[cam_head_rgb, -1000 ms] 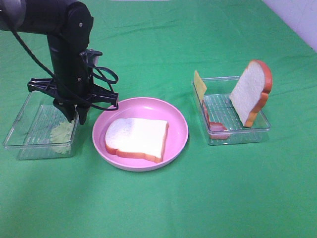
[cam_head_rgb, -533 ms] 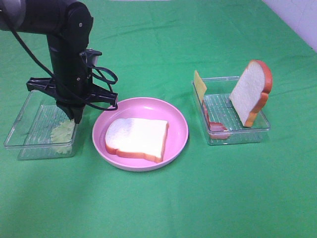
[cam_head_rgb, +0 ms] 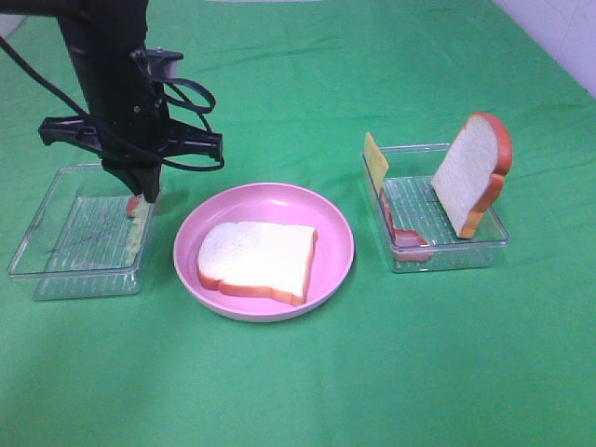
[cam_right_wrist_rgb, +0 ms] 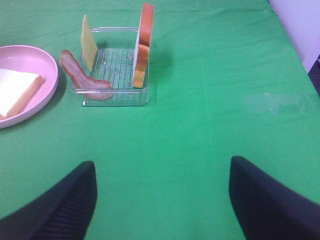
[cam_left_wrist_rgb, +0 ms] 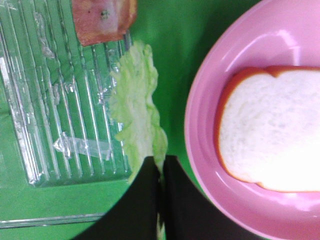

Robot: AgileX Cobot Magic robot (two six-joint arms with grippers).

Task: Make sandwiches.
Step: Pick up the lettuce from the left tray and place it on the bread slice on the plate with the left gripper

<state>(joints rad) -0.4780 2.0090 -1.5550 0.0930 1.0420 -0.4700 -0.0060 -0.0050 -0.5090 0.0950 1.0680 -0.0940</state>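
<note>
Base bread (cam_head_rgb: 256, 261) on plate (cam_head_rgb: 335, 222) mid-frame; my left gripper (cam_left_wrist_rgb: 160, 162) clamps lettuce (cam_left_wrist_rgb: 135, 100) tight; bacon (cam_head_rgb: 407, 240), cheese (cam_head_rgb: 375, 160), second bread (cam_head_rgb: 473, 172) to go.

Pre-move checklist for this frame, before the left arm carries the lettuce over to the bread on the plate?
1. Left tool shut on the lettuce: ok, the leaf's end is pinched between its fingers.
2. Lettuce free of the left tray: cannot tell; the leaf hangs along the tray's edge.
3. Bacon strip apart from the leaf: cannot tell; it lies in that tray close to the leaf's far end.
4. Bread slice flat on the pink plate, top bare: ok.
5. Right tool open and away from the plate: ok.
</note>
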